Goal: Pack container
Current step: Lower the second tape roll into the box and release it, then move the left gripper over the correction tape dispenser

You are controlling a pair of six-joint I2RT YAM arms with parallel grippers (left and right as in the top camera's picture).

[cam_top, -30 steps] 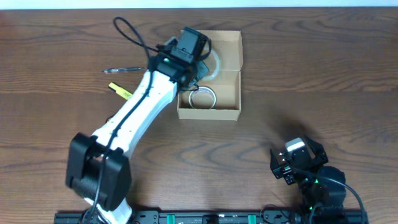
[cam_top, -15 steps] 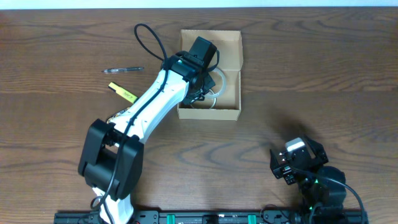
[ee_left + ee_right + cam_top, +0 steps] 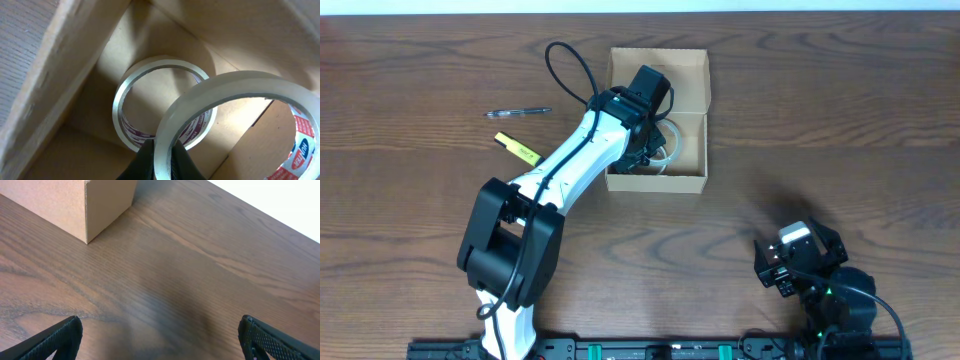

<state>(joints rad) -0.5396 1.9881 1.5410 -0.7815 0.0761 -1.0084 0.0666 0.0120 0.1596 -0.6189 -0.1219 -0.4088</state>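
Obs.: The left claw (image 3: 161, 159) is down inside the container (image 3: 655, 183), with the wall of a clear tape roll (image 3: 235, 85) between its two fingers, and is starting to open and let go of that roll. The roll stands tilted, out ahead of the claw. A second tape roll (image 3: 122, 100) lies flat on the container floor just beyond and below the claw, and the tilted ring overlaps it. Whether the two touch cannot be told.

The right claw (image 3: 165, 340) has its jaws spread wide and holds nothing. One corner of the container sits well ahead of it, to its left.

Handling (judgement): the container is thin cardboard and looks light. It should slide on the counter (image 3: 820, 120) under any sideways nudge. The walls are likely to flex, with the folds and corners stiffest. The best hold is probably the top edge of a wall near a corner, or the free edge of the flap lid, which lies open on the far side.

Room: the cardboard walls stand close beside the left claw, so straight up looks like the clean exit. There is bare counter all round the right claw. A pen (image 3: 518, 112) and a yellow marker (image 3: 517, 148) lie well apart from both claws.
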